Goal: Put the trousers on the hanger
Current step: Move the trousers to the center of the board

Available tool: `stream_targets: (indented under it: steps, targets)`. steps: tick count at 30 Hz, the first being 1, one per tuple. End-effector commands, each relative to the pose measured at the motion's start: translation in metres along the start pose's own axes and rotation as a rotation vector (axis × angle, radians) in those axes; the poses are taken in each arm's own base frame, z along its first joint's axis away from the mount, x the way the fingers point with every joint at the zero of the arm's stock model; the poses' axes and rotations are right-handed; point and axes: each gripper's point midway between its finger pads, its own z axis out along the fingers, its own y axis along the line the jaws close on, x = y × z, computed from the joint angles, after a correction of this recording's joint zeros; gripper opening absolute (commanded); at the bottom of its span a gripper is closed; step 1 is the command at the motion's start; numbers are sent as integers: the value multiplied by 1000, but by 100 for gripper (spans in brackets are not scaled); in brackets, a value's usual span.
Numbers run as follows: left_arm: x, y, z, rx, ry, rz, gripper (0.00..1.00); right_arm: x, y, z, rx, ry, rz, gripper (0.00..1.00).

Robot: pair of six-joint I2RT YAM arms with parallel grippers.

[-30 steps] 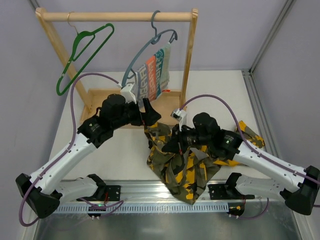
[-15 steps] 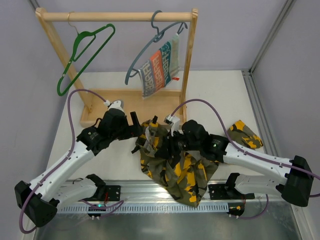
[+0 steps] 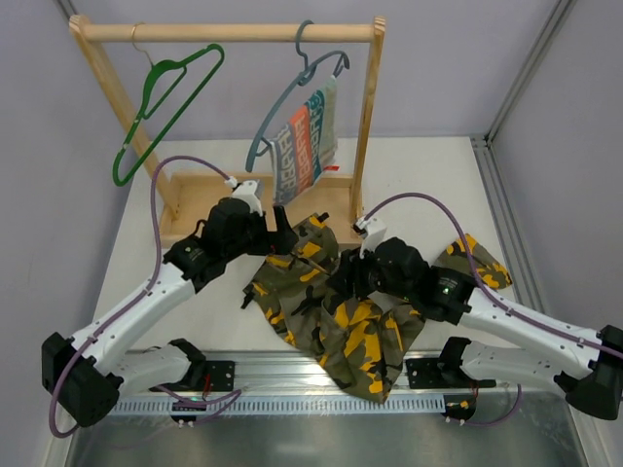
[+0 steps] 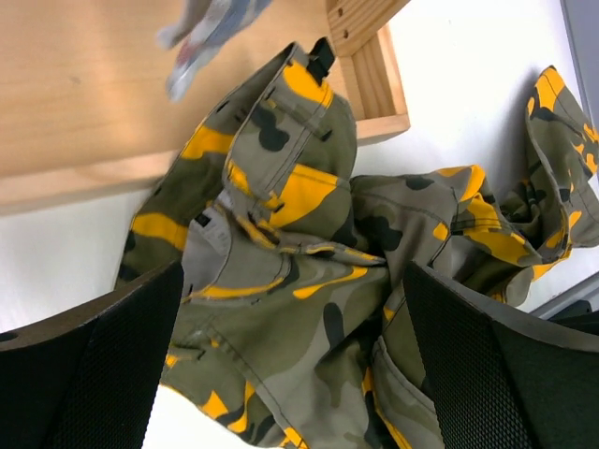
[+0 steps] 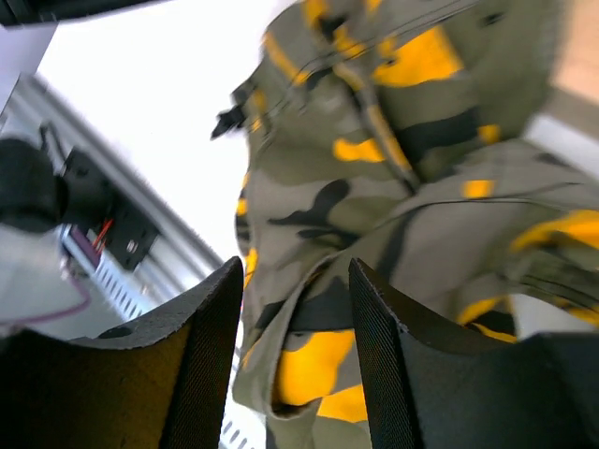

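Observation:
The camouflage trousers (image 3: pixel 331 311) lie crumpled on the table between the arms, one leg end at the right (image 3: pixel 477 261). The green hanger (image 3: pixel 161 102) hangs on the left of the wooden rail, empty. My left gripper (image 3: pixel 282 233) hovers over the trousers' upper edge by the rack base. In the left wrist view it (image 4: pixel 292 281) is wide open with the trousers (image 4: pixel 299 271) below. My right gripper (image 3: pixel 341 282) is well above the middle of the trousers. In the right wrist view it (image 5: pixel 295 271) is open, with the trousers' folds (image 5: pixel 374 206) in the gap.
A wooden rack (image 3: pixel 234 32) stands at the back, its base board (image 3: pixel 195 195) on the table. A grey-blue hanger (image 3: pixel 292 97) with a striped cloth (image 3: pixel 307 131) hangs on the right of the rail. A metal rail (image 3: pixel 311 404) runs along the near edge.
The trousers, bunched up between the grippers before, have dropped and spread on the table. My left gripper moved down; my right gripper shifted right. The striped cloth swings.

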Motion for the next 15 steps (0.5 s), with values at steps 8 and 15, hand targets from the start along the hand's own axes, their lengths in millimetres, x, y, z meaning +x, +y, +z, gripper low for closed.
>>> stream_targets:
  steps: [8,15]
  targets:
    - [-37,-52,70,197,28,281,100,-46,-65,-44,263,-277,75,52]
    - [-27,-45,107,26,144,83,91,-42,-87,-59,326,-307,72,52]
